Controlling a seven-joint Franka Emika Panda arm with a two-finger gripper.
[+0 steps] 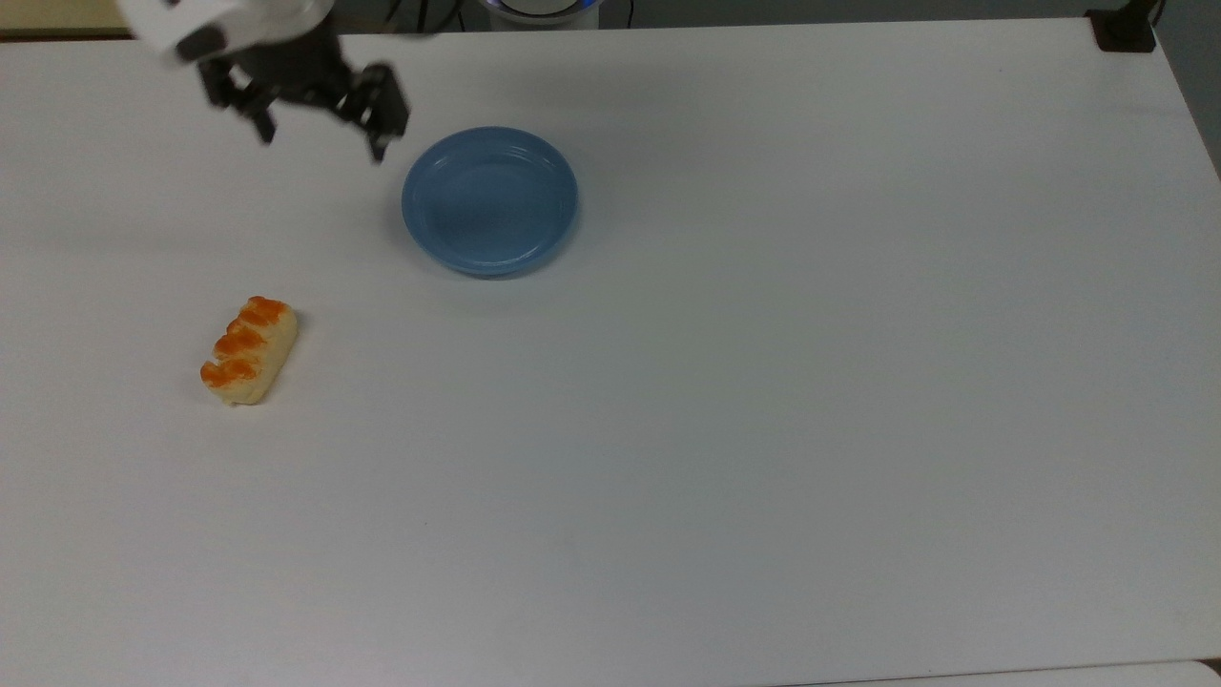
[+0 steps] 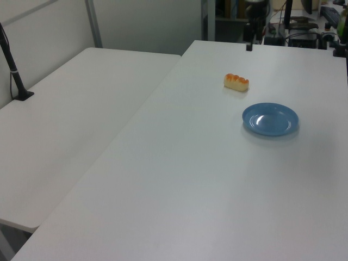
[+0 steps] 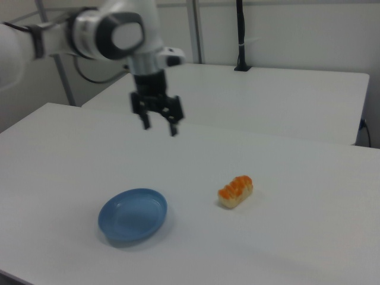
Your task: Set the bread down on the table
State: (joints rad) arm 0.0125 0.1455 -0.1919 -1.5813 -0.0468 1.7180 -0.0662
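- Top view shows the bread (image 1: 248, 350) lying flat on the table (image 1: 763, 429) in the left-centre of the frame, its three orange bumps facing up, free of any contact with the arm.
- Blue plate (image 1: 489, 200) sits in the upper middle of the top view, well apart from the loaf and with nothing in it.
- The gripper (image 1: 318, 132) hangs at the upper left of the top view, above the table and between the frame's left edge and the plate; its two fingers are spread wide and grasp nothing.
- Right view gives the same reading: the gripper (image 3: 159, 125) is raised in the upper-left part of the frame with fingers parted, the bread (image 3: 235, 191) rests on the white surface right of centre, and the plate (image 3: 132, 215) lies lower left.
- Left view places the bread (image 2: 236, 82) in the upper right of the frame, just above the plate (image 2: 270, 119) there, steady on its long base.
- Judged from this, the placing looks done; what remains is a clean retreat.
- To do that well, the arm should travel up and clear, with the fingers parted, without sweeping low across the loaf or clipping the plate's rim.
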